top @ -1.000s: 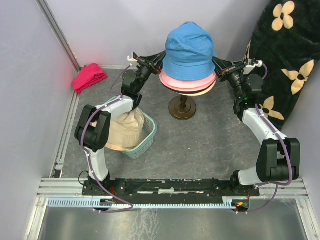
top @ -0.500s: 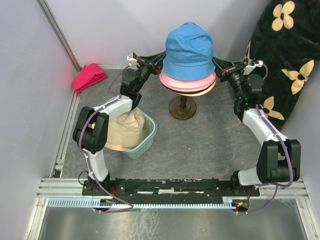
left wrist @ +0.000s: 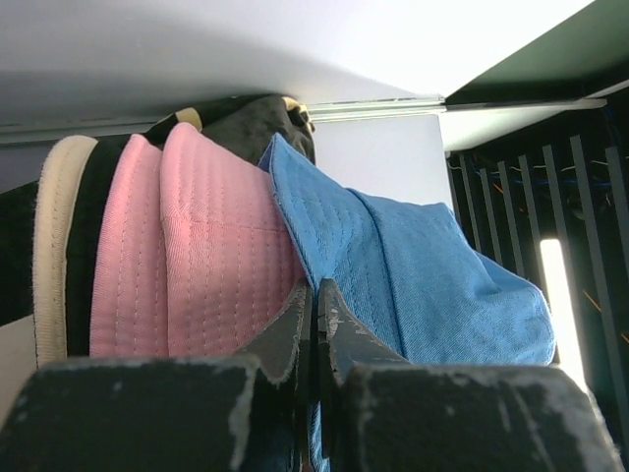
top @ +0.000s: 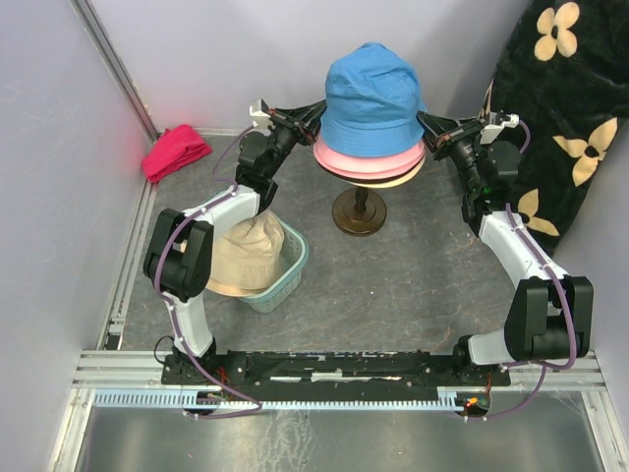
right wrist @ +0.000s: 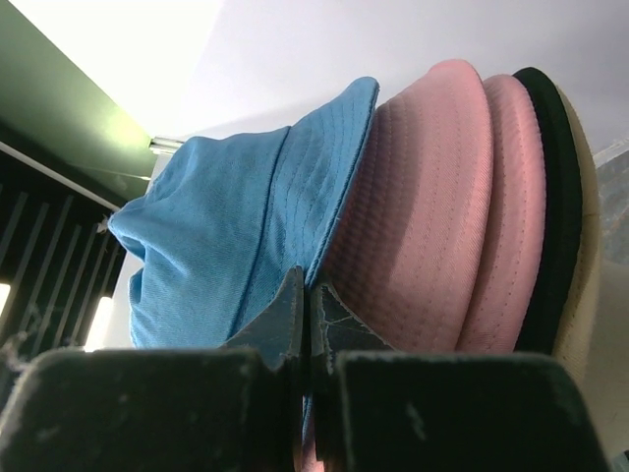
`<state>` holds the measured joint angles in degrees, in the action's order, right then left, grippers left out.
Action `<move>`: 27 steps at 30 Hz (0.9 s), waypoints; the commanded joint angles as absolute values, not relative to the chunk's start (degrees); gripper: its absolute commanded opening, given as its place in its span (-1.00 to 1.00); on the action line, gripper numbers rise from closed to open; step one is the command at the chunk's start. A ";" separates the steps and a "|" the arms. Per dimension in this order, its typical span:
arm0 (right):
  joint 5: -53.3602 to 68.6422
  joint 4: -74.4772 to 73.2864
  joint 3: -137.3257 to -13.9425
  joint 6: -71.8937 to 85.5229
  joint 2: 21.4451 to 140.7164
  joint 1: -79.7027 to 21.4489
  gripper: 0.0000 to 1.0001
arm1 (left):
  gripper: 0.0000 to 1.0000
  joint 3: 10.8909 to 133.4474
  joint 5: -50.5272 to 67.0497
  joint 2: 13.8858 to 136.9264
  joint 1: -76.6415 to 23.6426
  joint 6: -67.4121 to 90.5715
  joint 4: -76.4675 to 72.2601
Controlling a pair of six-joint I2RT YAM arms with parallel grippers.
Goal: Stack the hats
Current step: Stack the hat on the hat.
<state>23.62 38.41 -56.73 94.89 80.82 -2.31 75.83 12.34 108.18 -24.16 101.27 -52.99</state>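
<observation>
up at the top of the pile, a soft blue cotton bucket hat (top: 373,98) with a rounded, slightly dented crown and rows of stitching round its short brim sits as the highest layer of the stack. under it lie two pink bucket hats (top: 366,163) of ribbed, quilted-looking fabric, then a thin black hat (right wrist: 550,197), then a cream-beige stitched brim (top: 401,180) at the very bottom. the whole pile stands on a dark turned stand with a round foot (top: 358,212); whatever form the hats rest over is hidden by the brims. the left gripper (left wrist: 314,290) has its dark, scuffed fingers pressed together on the left edge of the blue brim, and the right gripper (right wrist: 307,280) is pinched closed on the opposite edge, with the cloth caught between the tips as far as the close views allow. nearer the left arm, a beige bucket hat (top: 246,258) lies crumpled in a pale teal plastic latticed basket (top: 291,277). a bunched magenta-red cloth (top: 175,151) sits by the far left wall, and a plush black fabric with cream flower shapes (top: 560,118) hangs at the right.
</observation>
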 commanded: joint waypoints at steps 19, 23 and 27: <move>28.67 33.11 -59.15 91.31 81.83 -1.57 -0.10 | -0.16 74.62 14.42 109.52 -23.52 96.06 -49.57; 28.74 31.83 -59.18 90.73 80.47 -0.54 -0.02 | -0.15 74.09 13.65 108.28 -22.93 95.49 -48.65; 28.73 30.85 -59.39 90.06 79.10 0.52 0.04 | -0.14 74.15 13.18 107.31 -22.54 94.79 -47.18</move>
<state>26.55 34.24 -58.04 92.62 81.47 -0.16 74.78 12.32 109.97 -22.50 98.98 -50.96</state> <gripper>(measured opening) 0.508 0.427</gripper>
